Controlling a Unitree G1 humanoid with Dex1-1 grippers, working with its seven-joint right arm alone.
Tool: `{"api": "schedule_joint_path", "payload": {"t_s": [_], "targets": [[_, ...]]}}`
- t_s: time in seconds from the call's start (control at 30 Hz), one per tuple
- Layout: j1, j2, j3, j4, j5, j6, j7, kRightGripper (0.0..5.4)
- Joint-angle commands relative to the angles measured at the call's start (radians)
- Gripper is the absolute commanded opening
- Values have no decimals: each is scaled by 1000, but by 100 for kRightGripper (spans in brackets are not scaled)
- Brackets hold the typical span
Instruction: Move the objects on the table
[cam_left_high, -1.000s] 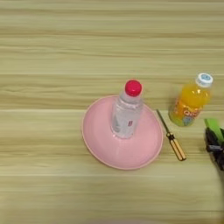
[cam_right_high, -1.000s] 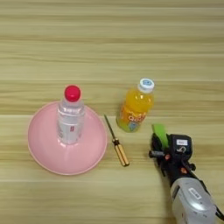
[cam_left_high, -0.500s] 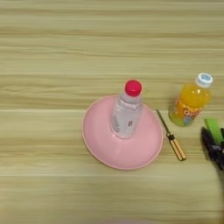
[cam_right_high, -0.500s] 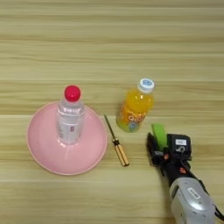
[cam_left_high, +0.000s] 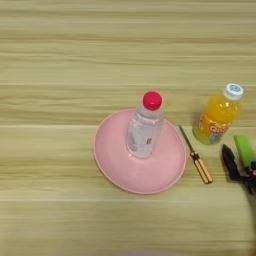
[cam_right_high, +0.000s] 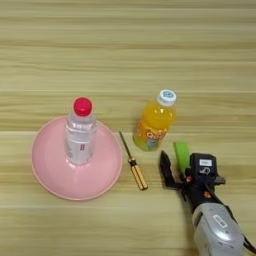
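between the hand's (cam_right_high: 176, 165) spread fingers lies the green block (cam_right_high: 181, 153).

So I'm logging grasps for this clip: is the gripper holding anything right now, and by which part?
Nothing is held. The right gripper is open, its fingers either side of the green block, which lies on the table.

A bottle (cam_right_high: 80, 132) stands on the plate (cam_right_high: 50, 180); right of it lie screwdriver (cam_right_high: 134, 162), juice bottle (cam_right_high: 155, 122), block (cam_right_high: 181, 153).

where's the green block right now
The green block lies on the table's right side, just right of the juice bottle, between the end effector's fingers.
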Motion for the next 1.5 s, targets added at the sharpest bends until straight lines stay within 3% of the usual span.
{"api": "schedule_joint_path", "payload": {"t_s": [0.03,0.17,0.77,1.5], "targets": [[40,5,31,26,-29,47,-3,502],[40,6,30,23,-29,48,-4,538],[62,6,15,-37,-17,68,-9,538],[197,3,-36,-289,-16,94,-19,538]]}}
